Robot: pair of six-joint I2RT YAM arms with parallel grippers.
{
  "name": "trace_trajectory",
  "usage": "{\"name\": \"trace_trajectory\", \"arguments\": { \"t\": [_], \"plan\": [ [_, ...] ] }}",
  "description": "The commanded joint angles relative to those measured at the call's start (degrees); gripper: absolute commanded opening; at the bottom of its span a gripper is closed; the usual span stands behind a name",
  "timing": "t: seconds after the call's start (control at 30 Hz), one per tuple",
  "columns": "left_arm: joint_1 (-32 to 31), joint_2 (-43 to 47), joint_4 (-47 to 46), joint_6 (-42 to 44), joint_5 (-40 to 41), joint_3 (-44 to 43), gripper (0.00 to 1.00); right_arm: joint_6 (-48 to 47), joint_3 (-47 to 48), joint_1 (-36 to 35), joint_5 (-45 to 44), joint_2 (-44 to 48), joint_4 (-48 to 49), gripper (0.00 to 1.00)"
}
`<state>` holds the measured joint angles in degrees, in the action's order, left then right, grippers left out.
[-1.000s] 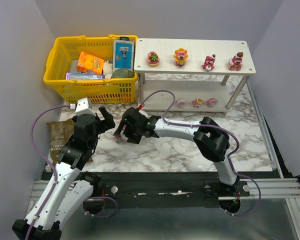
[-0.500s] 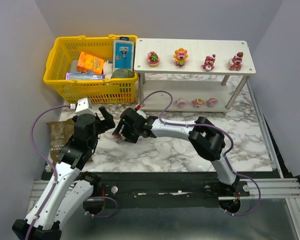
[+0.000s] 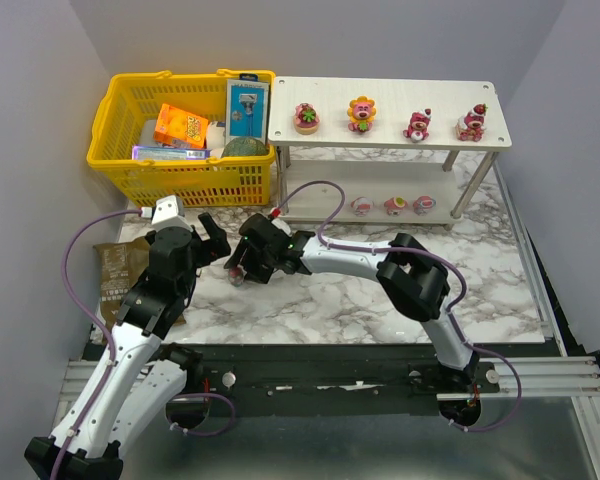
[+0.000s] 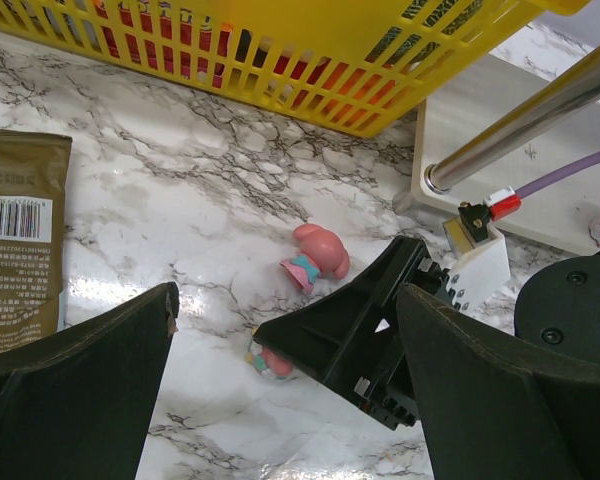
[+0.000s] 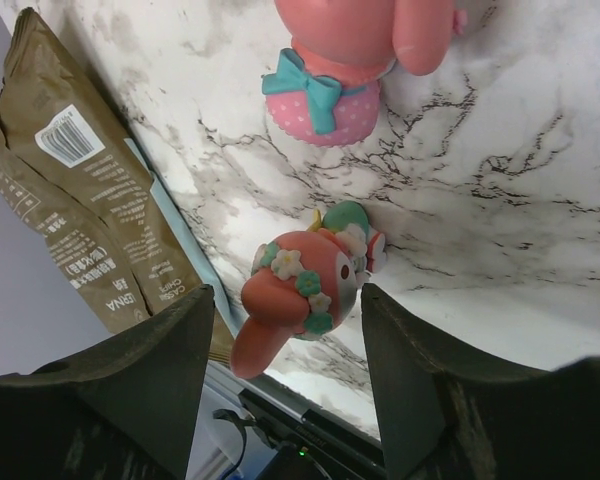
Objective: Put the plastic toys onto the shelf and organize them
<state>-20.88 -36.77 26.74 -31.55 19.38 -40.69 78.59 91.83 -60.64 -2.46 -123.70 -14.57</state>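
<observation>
**A:** What is changing over on the left?

**B:** Nothing there. The left tool is staying where it was a second ago, just beside the brown packet. Its fingers are spread wide and gripping nothing.

**A:** And in the middle?

**B:** The right arm is creeping a little leftward. The right tool is now straddling the flower-crowned toy, which is lying on the tabletop. The bow toy is lying just beyond it, toward the yellow basket.

**A:** Is the tool clenching yet?

**B:** No. Its jaws are standing apart, with bare marble showing on either side of the toy. So it is released and carrying nothing, and I cannot tell whether a finger is brushing the toy.

**A:** What is that meaning for the job?

**B:** I am reading it as lining up a pick. These two toys are still waiting on the tabletop, well apart from the shelf on the right. Seven others are already sitting there, four on top and three below.
</observation>
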Motion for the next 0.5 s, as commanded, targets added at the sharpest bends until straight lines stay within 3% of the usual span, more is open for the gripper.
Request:
{"name": "trace_trajectory", "arguments": {
  "t": [0.0,0.23,0.47],
  "plan": [
    [-0.3,0.1,0.0,0.3,0.9,-0.3,0.99,0.8,2.0,0.0,0.2,-2.2,0.2,0.7],
    [-0.3,0.0,-0.1,0.2,0.8,-0.3,0.99,1.1,2.3,-0.1,0.8,-2.8,0.2,0.72],
    [-0.3,0.1,0.0,0.2,0.8,-0.2,0.99,1.1,1.9,0.0,0.9,-2.5,-0.2,0.64]
  ]
}}
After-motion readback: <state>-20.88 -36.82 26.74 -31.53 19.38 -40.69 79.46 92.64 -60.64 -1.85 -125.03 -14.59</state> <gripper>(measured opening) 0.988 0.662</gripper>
